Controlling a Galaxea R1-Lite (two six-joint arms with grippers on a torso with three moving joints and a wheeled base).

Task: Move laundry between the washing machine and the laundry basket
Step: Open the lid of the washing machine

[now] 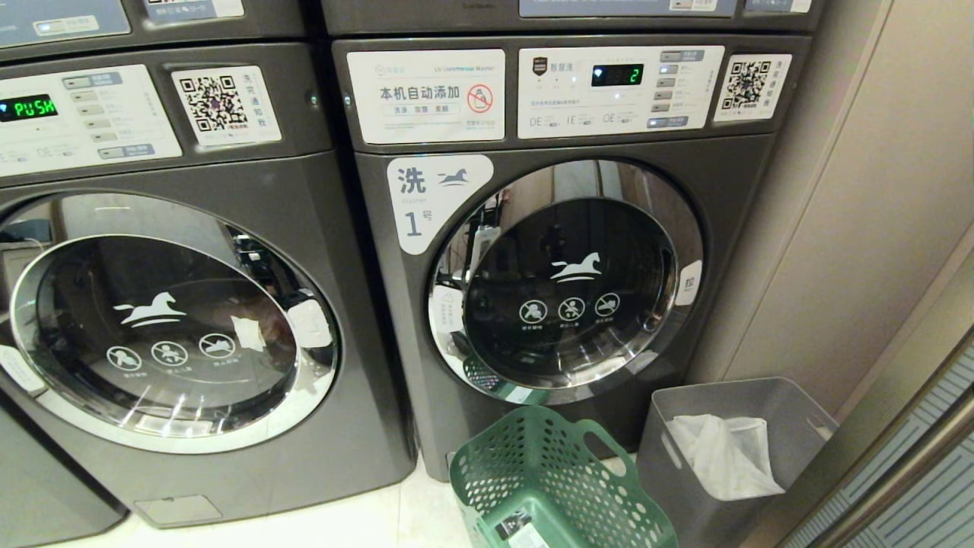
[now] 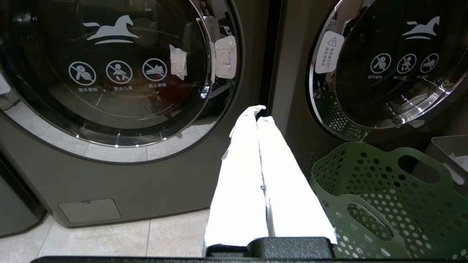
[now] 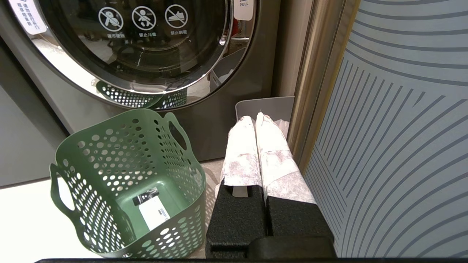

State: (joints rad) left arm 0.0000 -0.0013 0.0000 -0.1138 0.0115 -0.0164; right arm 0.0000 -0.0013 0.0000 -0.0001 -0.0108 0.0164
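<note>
Left gripper [image 2: 260, 118]: I see its white-wrapped fingers pressed together, holding nothing, at the centre of the left wrist view, aimed at the gap between the two washers.
Right gripper [image 3: 255, 117]: closed and empty too, its white padding looks grubby and sits on black blocks; I see it low in the right wrist view, pointed toward the grey bin [image 3: 263, 106].
Washing machine [image 1: 152, 304]: I have it at the left of the head view, dark grey metal, round chrome-rimmed glass door shut, white horse logo; its number label I cannot see. In the left wrist view it fills the upper left, beyond the left fingertips.
Laundry: something reddish shows dimly behind that glass; I cannot tell more.
Laundry basket [image 1: 548, 479]: green plastic full of round holes, oval handle cutouts, empty but for a label on its floor; bottom centre of the head view, beside the right gripper.
Washer marked 1 [image 1: 563, 251]: centre of the head view, door shut.
White plastic bag [image 1: 723, 453]: crumpled in the grey bin.
</note>
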